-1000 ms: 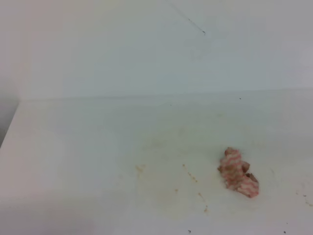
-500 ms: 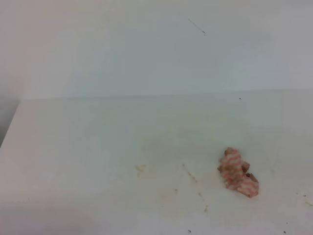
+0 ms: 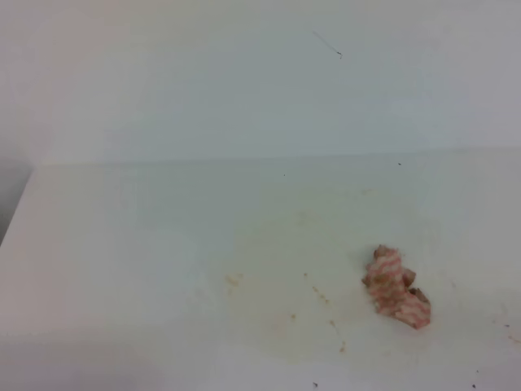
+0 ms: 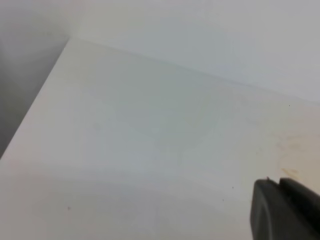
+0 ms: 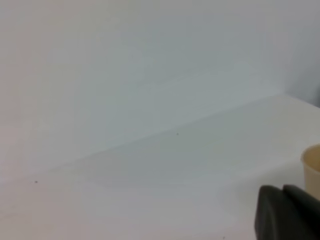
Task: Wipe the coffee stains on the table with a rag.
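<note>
The rag, a bunched wad with pink-red and white stripes and brown smudges, lies alone on the white table at the front right. Of the coffee stains only faint brown specks and streaks show, left of the rag, with one small fleck farther left. No gripper appears in the exterior high view. In the left wrist view my left gripper shows as dark fingers pressed together at the lower right, with pale tan stains just beyond. My right gripper looks the same, shut and holding nothing.
A beige cup rim peeks in at the right edge of the right wrist view. A plain white wall rises behind the table. The table's left edge drops off to a dark gap.
</note>
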Available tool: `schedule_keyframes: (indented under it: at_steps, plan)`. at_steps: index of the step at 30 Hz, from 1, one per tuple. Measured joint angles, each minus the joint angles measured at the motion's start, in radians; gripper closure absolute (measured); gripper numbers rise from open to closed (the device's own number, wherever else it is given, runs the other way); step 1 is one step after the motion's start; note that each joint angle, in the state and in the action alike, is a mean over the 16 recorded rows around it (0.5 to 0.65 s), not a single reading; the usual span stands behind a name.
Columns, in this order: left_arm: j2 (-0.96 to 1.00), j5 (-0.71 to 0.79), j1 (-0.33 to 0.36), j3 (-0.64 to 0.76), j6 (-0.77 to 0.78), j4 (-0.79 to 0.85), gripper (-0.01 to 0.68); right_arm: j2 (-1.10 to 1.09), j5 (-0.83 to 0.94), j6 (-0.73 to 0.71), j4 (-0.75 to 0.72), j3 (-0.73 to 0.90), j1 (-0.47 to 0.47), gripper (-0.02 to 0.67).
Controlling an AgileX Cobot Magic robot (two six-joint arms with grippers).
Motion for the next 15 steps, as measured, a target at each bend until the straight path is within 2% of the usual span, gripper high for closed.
schedule_keyframes:
  at_steps: [6,15]
  plan:
    - [0.000,0.000,0.000,0.000,0.000,0.000,0.674,-0.039,-0.002,-0.043,0.020,0.079,-0.058,0.651]
    - [0.000,0.000,0.000,0.000,0.000,0.000,0.674,-0.045,0.028,-0.143,0.051,0.153,-0.066,0.652]
